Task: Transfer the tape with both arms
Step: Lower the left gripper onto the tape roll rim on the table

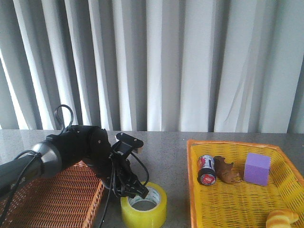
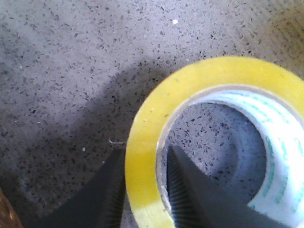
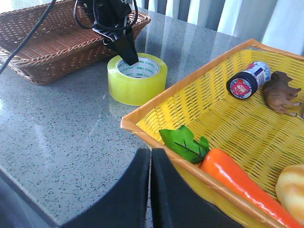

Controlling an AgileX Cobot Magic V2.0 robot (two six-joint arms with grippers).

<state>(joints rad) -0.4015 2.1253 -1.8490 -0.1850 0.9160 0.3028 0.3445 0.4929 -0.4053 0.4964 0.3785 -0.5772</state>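
Glossy yellow tape [image 1: 144,205], wide ring with white printed core, flat on speckled grey stone table [image 1: 166,142] between brown wicker basket [image 1: 52,199] and yellow woven basket [image 1: 237,199]. Left gripper [image 2: 145,190]: ribbed black fingers straddling tape's wall, one inside, one outside. Right gripper [image 3: 150,190]: pressed closed, holding nothing.

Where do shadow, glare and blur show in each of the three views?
Left wrist view: dark shadow on the speckled table beside the glossy yellow tape roll; near fingers soft. Right wrist view: pale sheen on the grey table. Front view: bright, washed-out curtains.
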